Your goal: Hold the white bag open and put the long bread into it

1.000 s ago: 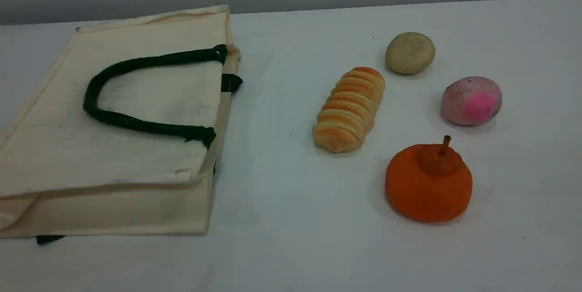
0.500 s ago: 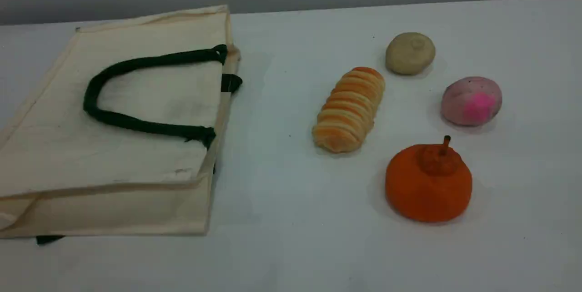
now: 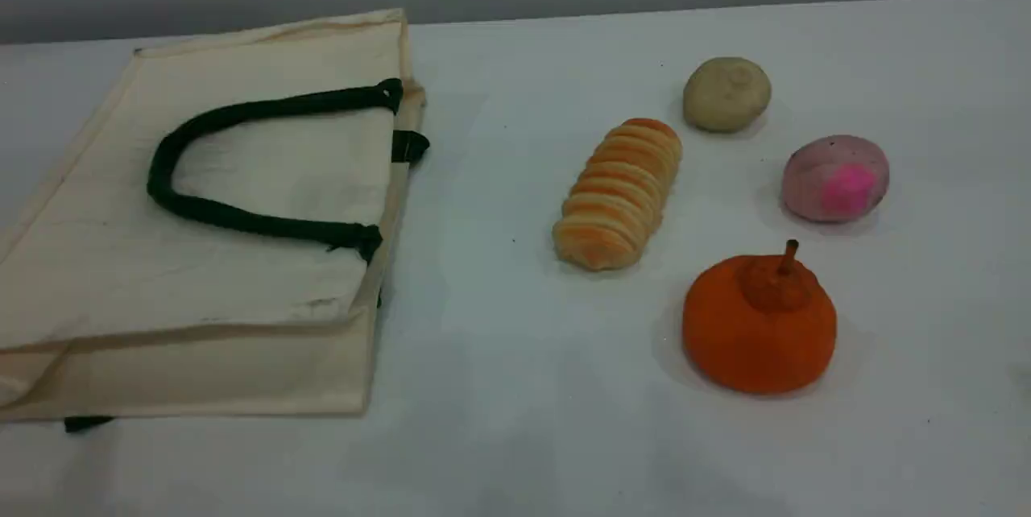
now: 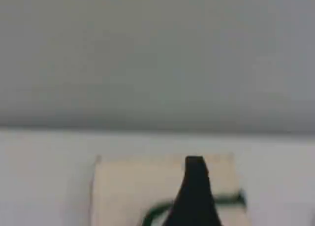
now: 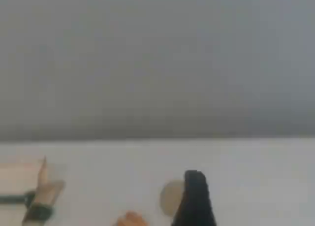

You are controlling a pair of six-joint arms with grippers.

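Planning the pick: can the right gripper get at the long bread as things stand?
Probably yes. The long bread lies uncovered on the table, apart from the beige bun, the pink ball and the orange pumpkin. The right gripper is open and holds nothing.

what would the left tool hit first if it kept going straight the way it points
Probably the white bag, lying flat ahead of the left tool; how far off is unclear.
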